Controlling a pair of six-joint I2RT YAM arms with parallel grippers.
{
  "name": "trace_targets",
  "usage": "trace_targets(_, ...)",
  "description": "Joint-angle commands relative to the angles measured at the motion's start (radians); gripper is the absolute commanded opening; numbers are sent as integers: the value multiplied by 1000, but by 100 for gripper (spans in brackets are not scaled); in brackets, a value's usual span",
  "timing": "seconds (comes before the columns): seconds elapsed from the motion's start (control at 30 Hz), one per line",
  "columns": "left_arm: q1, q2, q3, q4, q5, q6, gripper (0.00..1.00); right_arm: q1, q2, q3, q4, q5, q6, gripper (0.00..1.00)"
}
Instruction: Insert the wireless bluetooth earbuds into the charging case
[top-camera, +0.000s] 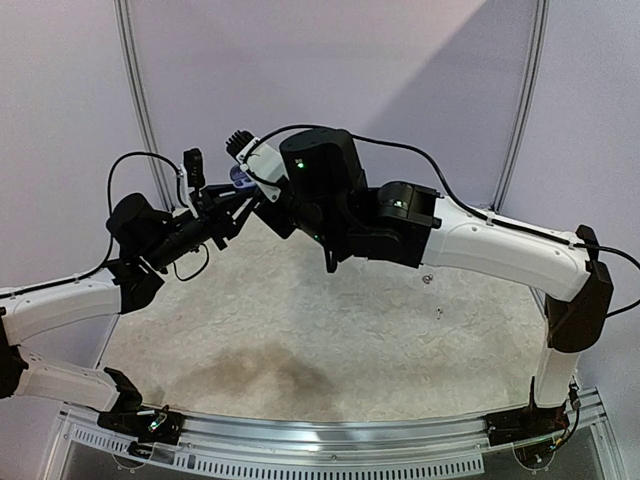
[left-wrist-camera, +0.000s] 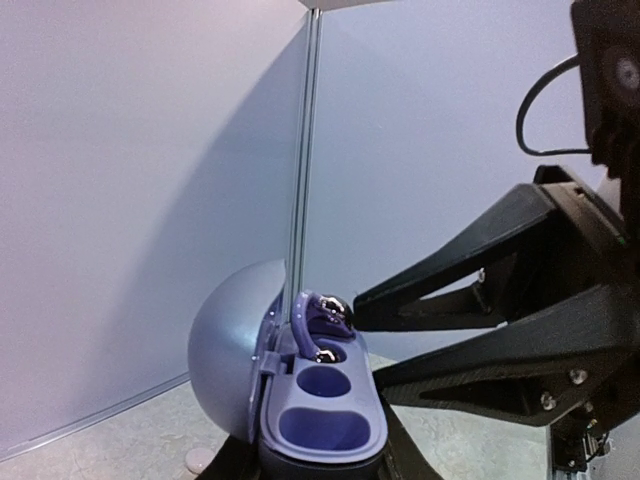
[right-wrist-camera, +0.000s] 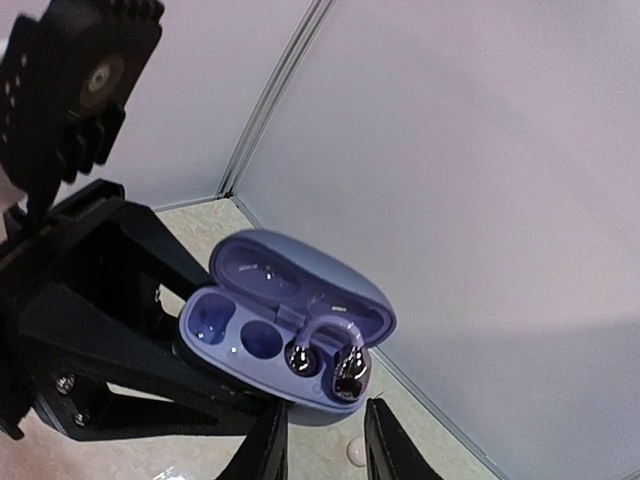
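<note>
The case (right-wrist-camera: 262, 300) is held open in the air, its long axis running left to right across the right wrist view. One earbud (right-wrist-camera: 325, 352) sits in the wells at the end nearest the right gripper (right-wrist-camera: 322, 430), directly ahead of the fingertips. The empty wells (right-wrist-camera: 235, 332) lie at the far end. The right arm is the nearer one. The right fingers (right-wrist-camera: 268, 445) are spread slightly, hold nothing and stand clear of the earbud. The left gripper (top-camera: 233, 192) pinches the case.
</note>
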Motion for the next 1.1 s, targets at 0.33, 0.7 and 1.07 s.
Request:
trace_targets(0.33, -2, -35, 2, 31, 14, 27, 0, -15, -147, 26, -86, -179, 129, 44)
trace_targets(0.7, -2, -37, -3, 30, 167, 126, 0, -91, -195, 22, -194, -520, 476, 20)
trace_targets(1.07, -3, -36, -5, 39, 217, 117, 0, -92, -158, 8, -192, -560, 486, 21)
